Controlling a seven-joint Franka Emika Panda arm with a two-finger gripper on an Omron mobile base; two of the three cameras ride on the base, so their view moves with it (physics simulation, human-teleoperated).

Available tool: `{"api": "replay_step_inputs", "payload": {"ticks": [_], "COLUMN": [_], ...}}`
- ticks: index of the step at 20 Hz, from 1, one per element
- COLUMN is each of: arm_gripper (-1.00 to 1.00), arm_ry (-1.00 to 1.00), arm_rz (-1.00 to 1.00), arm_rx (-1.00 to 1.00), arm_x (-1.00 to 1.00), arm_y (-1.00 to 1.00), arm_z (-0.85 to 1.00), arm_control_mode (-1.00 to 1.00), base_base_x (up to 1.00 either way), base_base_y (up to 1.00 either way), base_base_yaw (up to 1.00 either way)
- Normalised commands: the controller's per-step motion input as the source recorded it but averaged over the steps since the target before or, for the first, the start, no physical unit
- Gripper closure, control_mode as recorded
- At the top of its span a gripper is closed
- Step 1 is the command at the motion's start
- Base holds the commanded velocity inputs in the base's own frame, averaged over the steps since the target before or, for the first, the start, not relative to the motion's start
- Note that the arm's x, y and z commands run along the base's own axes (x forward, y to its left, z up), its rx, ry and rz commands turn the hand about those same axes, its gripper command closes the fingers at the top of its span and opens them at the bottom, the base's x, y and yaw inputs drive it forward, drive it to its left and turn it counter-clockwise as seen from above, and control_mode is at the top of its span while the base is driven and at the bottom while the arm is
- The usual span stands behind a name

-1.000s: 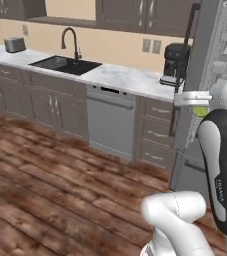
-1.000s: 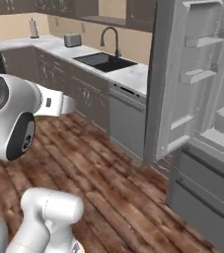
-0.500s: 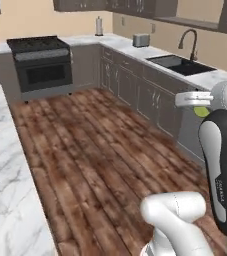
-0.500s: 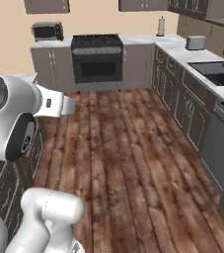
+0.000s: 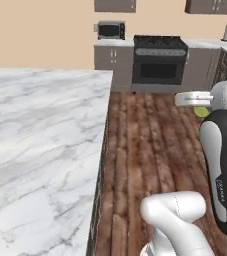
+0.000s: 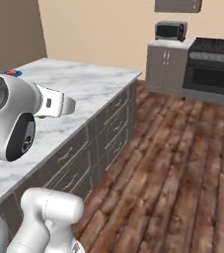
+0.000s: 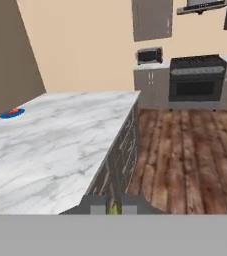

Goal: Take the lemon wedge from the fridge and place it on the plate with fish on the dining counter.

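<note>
White marble dining counter (image 7: 50, 150) has the blue plate with fish (image 7: 11, 113) at its far left edge, well away from the gripper (image 7: 114, 206), which is pinched tight on the lemon wedge (image 7: 114, 207).

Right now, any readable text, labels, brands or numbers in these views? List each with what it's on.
None readable.
Robot arm forearm: a small grey vertical marking, too blurred to read.
Microwave, stove, dining counter: no legible text or signs.
</note>
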Motion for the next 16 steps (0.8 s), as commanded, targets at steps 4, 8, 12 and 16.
{"api": "replay_step_inputs", "payload": {"ticks": [4, 8, 12, 16], "arm_gripper": [1.0, 1.0, 1.0, 1.0], "arm_ry": [0.0, 0.0, 0.0, 0.0], "arm_rz": [0.0, 0.0, 0.0, 0.0], "arm_rx": [0.0, 0.0, 0.0, 0.0], "arm_x": [0.0, 0.0, 0.0, 0.0], "arm_y": [0.0, 0.0, 0.0, 0.0], "arm_z": [0.0, 0.0, 0.0, 0.0], "arm_control_mode": [1.0, 1.0, 1.0, 1.0], "base_base_x": [-0.46, -0.49, -0.38, -0.01], "base_base_y": [-0.09, -0.1, -0.35, -0.97], "base_base_yaw": [0.86, 0.86, 0.79, 0.55]}}
